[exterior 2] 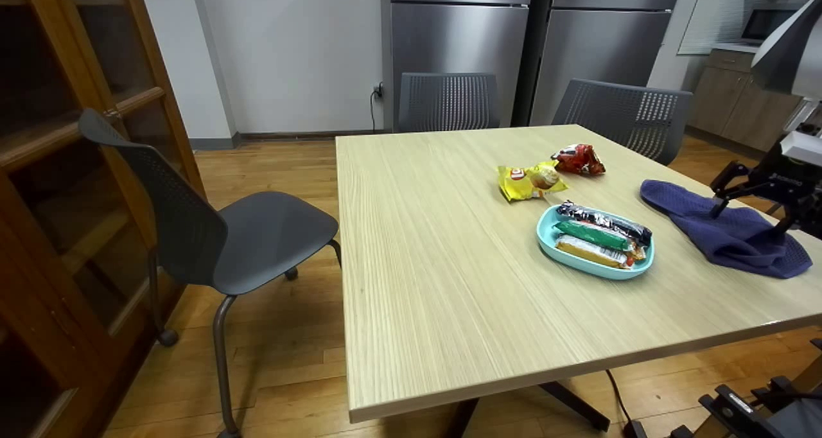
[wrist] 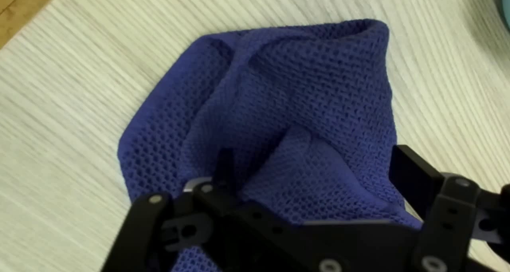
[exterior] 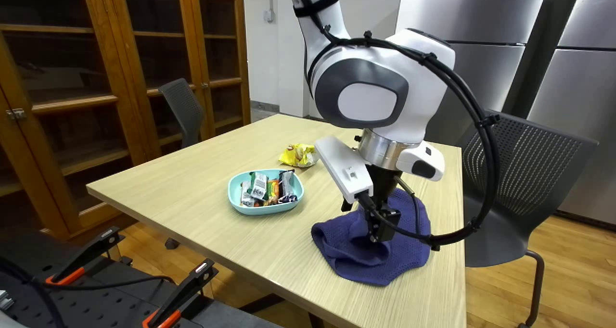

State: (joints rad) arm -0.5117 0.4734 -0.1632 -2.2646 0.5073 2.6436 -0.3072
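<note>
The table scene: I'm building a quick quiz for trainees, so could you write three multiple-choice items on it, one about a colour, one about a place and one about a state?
1. What colour is the dish that holds the wrapped snacks?
A. Turquoise
B. Red
C. Black

2. Where does the yellow bag lie?
A. Inside the dish
B. On a chair
C. On the table, beside the red bag

3. How does the hand stand at the blue cloth?
A. Shut
B. Open
C. Shut on the yellow bag

1: A, its pale blue-green shows in both exterior views.
2: C, an exterior view shows both bags on the table, side by side.
3: B, the wrist view shows its fingers well apart, with cloth between them.
</note>
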